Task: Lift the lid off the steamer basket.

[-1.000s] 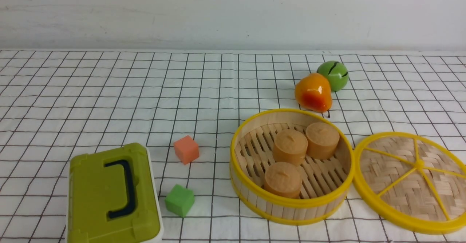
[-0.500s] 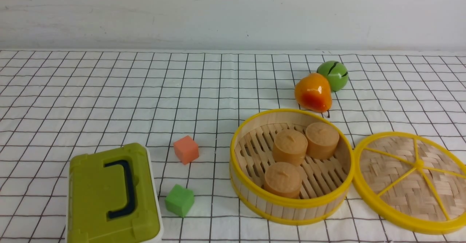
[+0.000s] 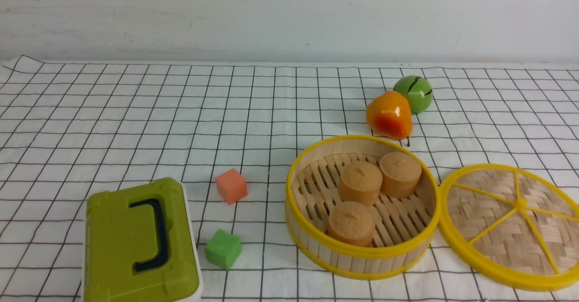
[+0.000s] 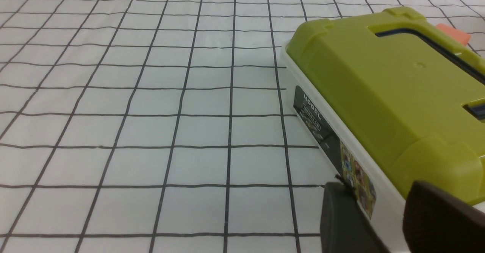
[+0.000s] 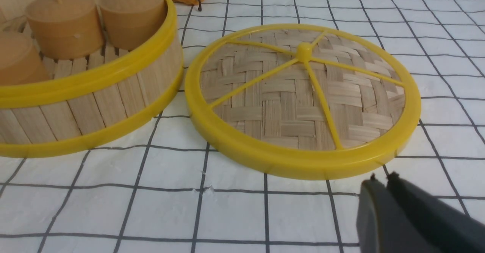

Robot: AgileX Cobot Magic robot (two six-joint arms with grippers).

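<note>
Since the lid lies flat on the checked cloth just beside the steamer basket, rims about touching, I judge the task done; what's left is prob. only a retreat, no regrasp needed. Front view: neither arm shows, so no gripper ref here. Basket is open, w/ three tan cakes on its slatted floor. An orange pear and green ball sit beyond it; an orange cube, green cube and olive-green box are off to its other side.

Left wrist view: left gripper shows as two dark fingers w/ a gap between, spread and holding nothing. The box is right ahead of the tips, nearly touching; lid and basket aren't in this view.

Right wrist view: right gripper has its two dark tips pressed together, closed on nothing. Lid lies just ahead of the tips, apart from them; basket sits further ahead, to one side. Lid looks like a flat woven tan bamboo disc w/ thick yellow rim, five thin yellow spokes and a small hub; looks light and stiff, undamaged. Any pull-back should go up and away, clear of that rim.
</note>
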